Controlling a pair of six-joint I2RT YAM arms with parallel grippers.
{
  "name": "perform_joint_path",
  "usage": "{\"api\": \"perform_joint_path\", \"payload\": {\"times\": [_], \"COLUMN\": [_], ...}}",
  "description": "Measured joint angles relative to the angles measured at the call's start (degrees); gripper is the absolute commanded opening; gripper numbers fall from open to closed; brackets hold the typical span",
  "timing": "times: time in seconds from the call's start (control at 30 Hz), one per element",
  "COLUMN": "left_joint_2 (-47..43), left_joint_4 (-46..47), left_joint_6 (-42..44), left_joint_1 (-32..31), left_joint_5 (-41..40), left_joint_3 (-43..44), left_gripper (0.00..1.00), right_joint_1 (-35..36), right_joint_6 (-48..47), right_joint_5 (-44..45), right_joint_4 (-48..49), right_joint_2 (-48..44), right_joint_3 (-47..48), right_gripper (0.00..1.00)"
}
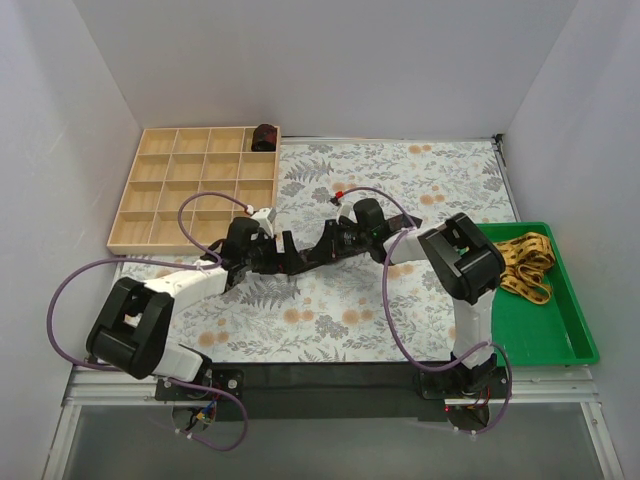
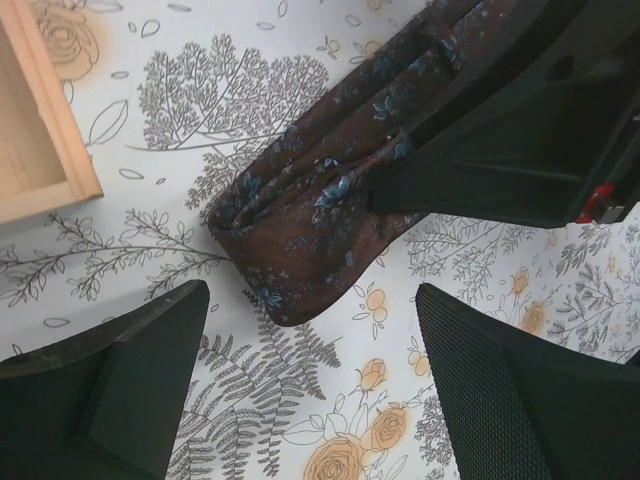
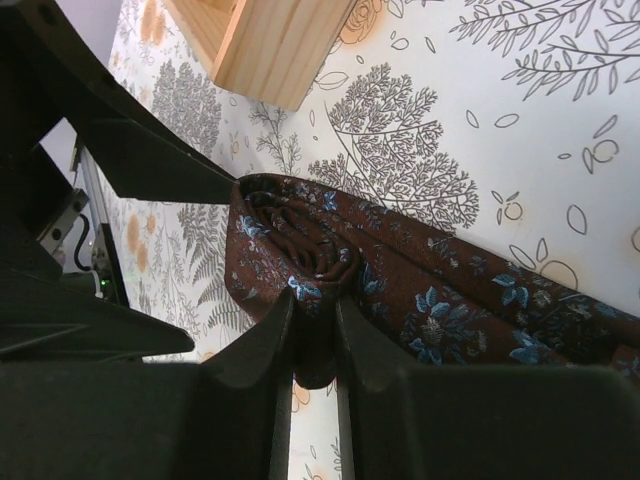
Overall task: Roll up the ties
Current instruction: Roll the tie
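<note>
Right claw [image 3: 315, 325] pinched a fold of the maroon tie [image 3: 450, 295]; left claw [image 2: 312, 300] hung wide open above its end.

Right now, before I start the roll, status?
Left fingers open over the folded end of the dark maroon floral fabric tie. Right fingers shut on that tie's fold. Wooden compartment box corner close by, not touching.

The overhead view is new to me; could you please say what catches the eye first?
A maroon tie lies mid-table, the right gripper pinching its fold. A yellow tie is heaped in the green tray at right; one dark roll sits in the far-right corner of the wooden box.
</note>
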Motion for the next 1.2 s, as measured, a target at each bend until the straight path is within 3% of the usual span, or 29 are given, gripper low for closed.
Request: {"api": "perform_joint_path", "payload": {"times": [0.33, 0.7, 1.2], "left_joint_2": [2.45, 3.96, 9.20], "left_joint_4": [5.25, 20.04, 29.44], "left_joint_6": [-5.79, -16.72, -20.96], "left_joint_1": [0.79, 1.95, 2.75], "left_joint_5": [0.07, 2.58, 5.62], "left_joint_3": [-3.15, -9.99, -11.06], "left_gripper": [0.72, 0.59, 0.49], "right_joint_1": [-0.15, -0.50, -1.42], "right_joint_6": [4.07, 6.23, 7.78], "right_joint_5": [-3.89, -6.45, -7.91], "right_joint_4": [5.57, 8.04, 8.83], "right_joint_2": [3.50, 5.86, 7.30], "right_joint_3": [0.35, 1.38, 2.49], "right_gripper": [0.15, 0.16, 0.16]}}
